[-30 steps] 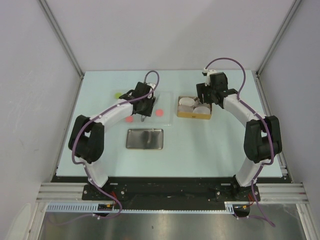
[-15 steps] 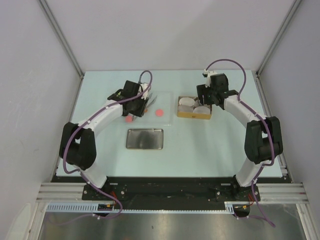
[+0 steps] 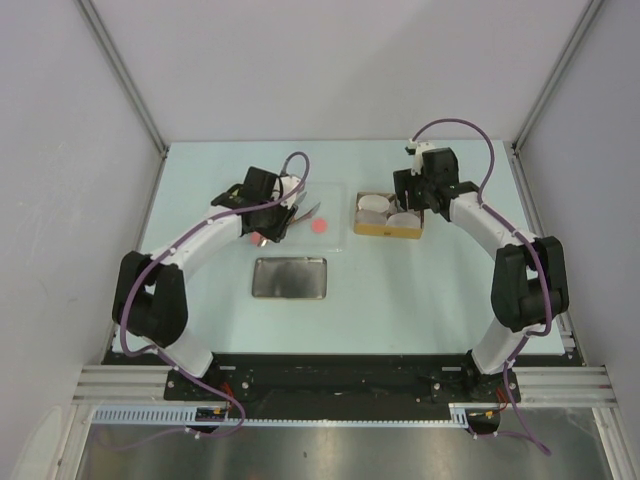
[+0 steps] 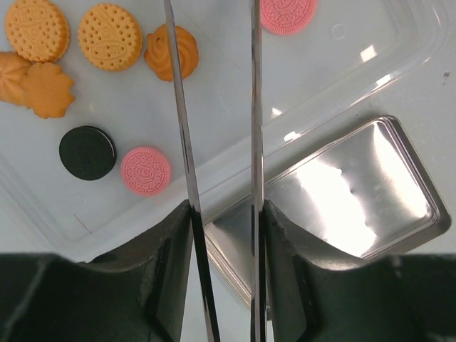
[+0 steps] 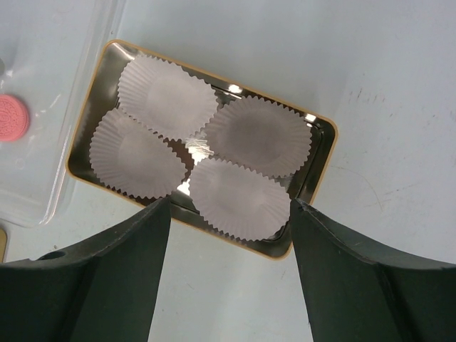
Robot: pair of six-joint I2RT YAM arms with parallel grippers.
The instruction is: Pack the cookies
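Note:
The cookies lie in a clear plastic tray (image 4: 335, 78): several orange ones (image 4: 108, 35), a black one (image 4: 87, 152) and two pink ones (image 4: 145, 171) (image 4: 288, 14). From above I see a pink cookie (image 3: 319, 225) in the tray (image 3: 338, 238). My left gripper (image 4: 224, 214) (image 3: 284, 212) is shut on long metal tongs (image 4: 178, 107). The blades stand apart over the tray with nothing between them. My right gripper (image 5: 229, 206) (image 3: 420, 192) is open and empty above a gold-rimmed tin (image 5: 325, 164) lined with white paper cups (image 5: 167, 96).
A shiny metal lid (image 3: 289, 277) (image 4: 356, 206) lies on the table in front of the clear tray. The gold tin (image 3: 388, 233) sits right of the tray. Grey walls enclose the table on the left, right and back.
My left arm has swung left and turned, so the tongs now point right over the tray. The right arm has barely moved.

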